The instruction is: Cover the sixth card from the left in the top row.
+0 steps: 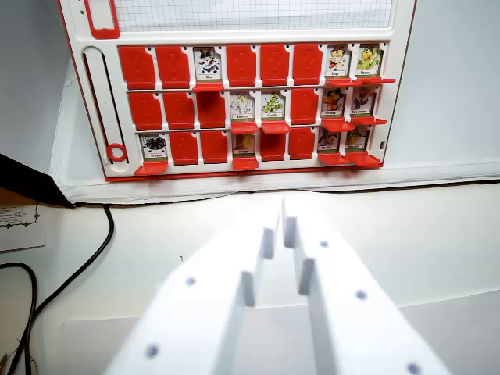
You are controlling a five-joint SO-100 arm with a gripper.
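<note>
A white and red flip-card board [90, 117] stands upright at the far side of the white table, with three rows of cards. In the top row the sixth slot from the left [307, 63] shows a raised red flap, with no picture visible. Beside it on the right, the seventh card [337, 61] and eighth card [369, 59] show pictures, their flaps lying down. The third top card [207, 64] also shows a picture. My gripper [280, 230] is low in the foreground, well short of the board, its white fingers [328, 289] nearly together with nothing between them.
A black cable [78, 266] curves over the table on the wrist view's left, beside a printed paper [19, 219] and a dark object [23, 181]. A red ring slider [116, 151] sits on the board's left edge. Several middle and bottom row cards show pictures.
</note>
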